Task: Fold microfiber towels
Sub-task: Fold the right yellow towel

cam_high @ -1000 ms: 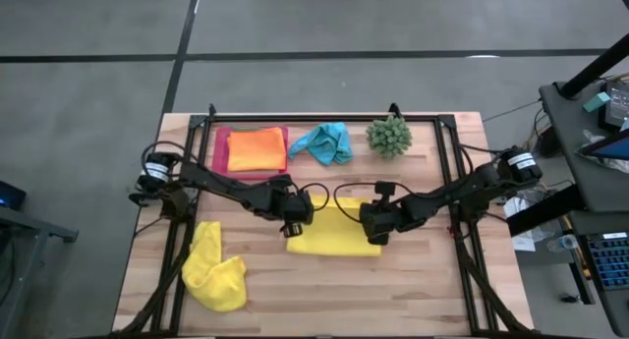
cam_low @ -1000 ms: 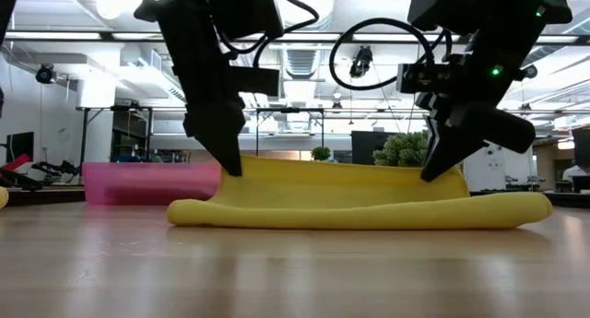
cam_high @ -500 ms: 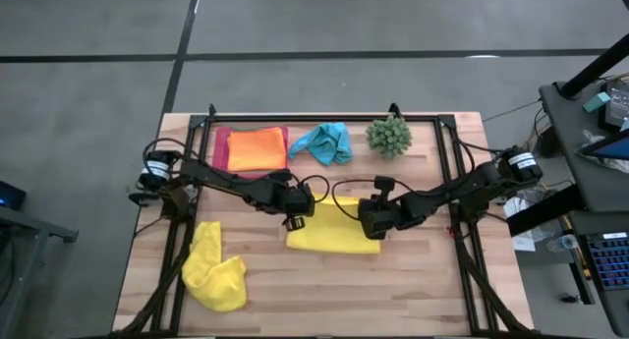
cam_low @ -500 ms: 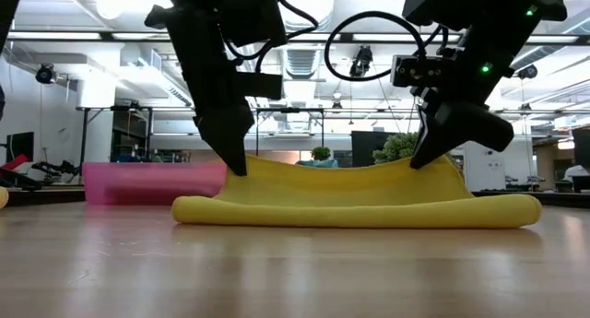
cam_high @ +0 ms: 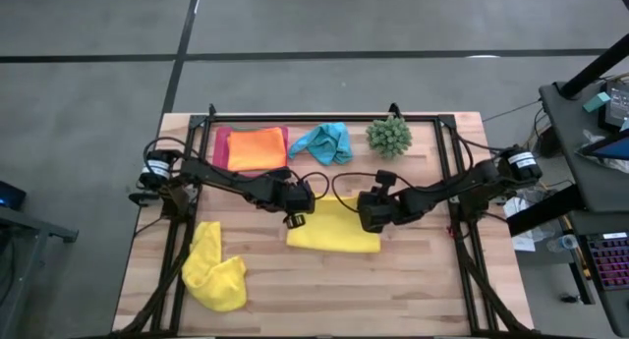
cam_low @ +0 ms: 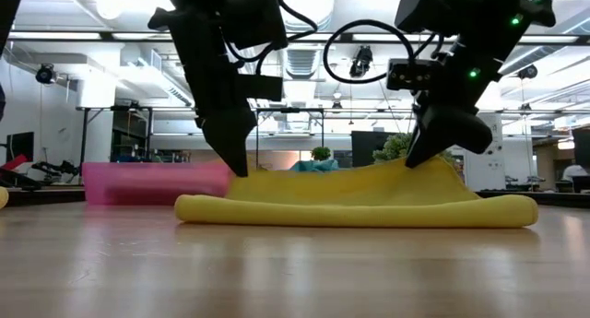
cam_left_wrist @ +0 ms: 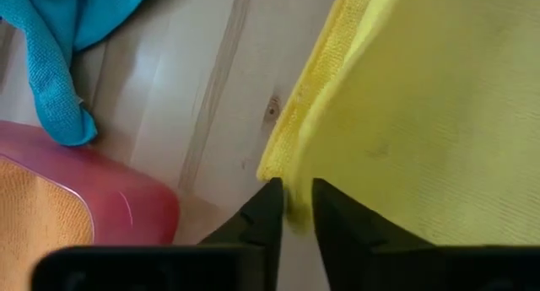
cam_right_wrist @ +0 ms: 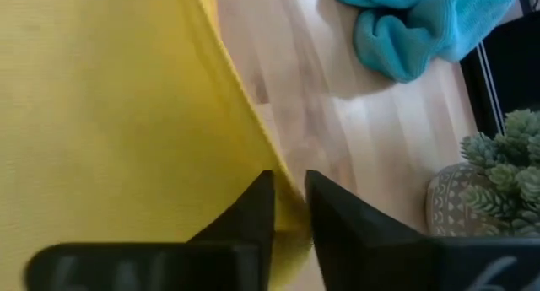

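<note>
Bare worktop [cam_high: 413,280] lies open in front of the flat yellow towel [cam_high: 334,236]. Behind it the pink tray [cam_high: 224,152], blue towel [cam_high: 324,142] and plant ball [cam_high: 389,136] crowd the far edge (a crumpled yellow towel [cam_high: 214,268] blocks the left front).

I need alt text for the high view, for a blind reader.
Both grippers, left gripper and right gripper, pinch the far edge of a yellow towel at mid-table. Another yellow towel lies crumpled nearby.

Four towels are showing on the table: two yellow towels [cam_high: 334,231] [cam_high: 214,268], one orange towel [cam_high: 257,148] and one turquoise towel [cam_high: 323,141]. One pink tray [cam_high: 222,142] and one plant ball [cam_high: 389,136] are sitting at the far side.
</note>
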Motion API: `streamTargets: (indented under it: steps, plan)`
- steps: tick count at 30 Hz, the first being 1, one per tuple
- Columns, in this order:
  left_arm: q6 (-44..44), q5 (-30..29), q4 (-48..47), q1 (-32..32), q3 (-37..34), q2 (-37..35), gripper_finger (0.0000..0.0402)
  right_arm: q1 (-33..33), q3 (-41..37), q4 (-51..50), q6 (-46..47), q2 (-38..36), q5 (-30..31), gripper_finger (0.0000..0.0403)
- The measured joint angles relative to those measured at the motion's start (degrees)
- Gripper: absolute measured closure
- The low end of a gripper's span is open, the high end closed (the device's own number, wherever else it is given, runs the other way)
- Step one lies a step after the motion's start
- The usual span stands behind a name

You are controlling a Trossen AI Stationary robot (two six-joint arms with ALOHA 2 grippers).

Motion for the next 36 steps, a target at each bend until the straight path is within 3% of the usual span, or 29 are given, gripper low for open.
streamTargets:
  steps: [8, 14, 24, 32, 36]
  plan:
    - [-1.1, -4.3, -0.7, 0.4, 0.0, -0.2, 0.0261, -1.6, 0.0, -0.7, 0.8, -1.1, 0.0, 0.0265]
    - [0.4, -2.9, -0.9, 0.0, 0.1, -1.3, 0.0249, -1.5, 0.0, -3.8, 1.7, -3.4, -2.2, 0.0252]
    - [7.9, 15.5, 0.5, -3.6, 0.1, -2.7, 0.0249, -1.5, -0.9, -2.1, 1.9, -7.2, -16.5, 0.0293]
    - [7.7, 16.1, 4.7, -7.1, 0.0, -0.2, 0.0249, -1.5, -3.6, 4.6, 6.3, -7.3, -19.6, 0.0351]
    - [6.3, 16.1, 5.6, -7.6, -0.2, 0.8, 0.0249, -1.5, -3.7, 4.9, 10.9, -7.8, -21.7, 0.0359]
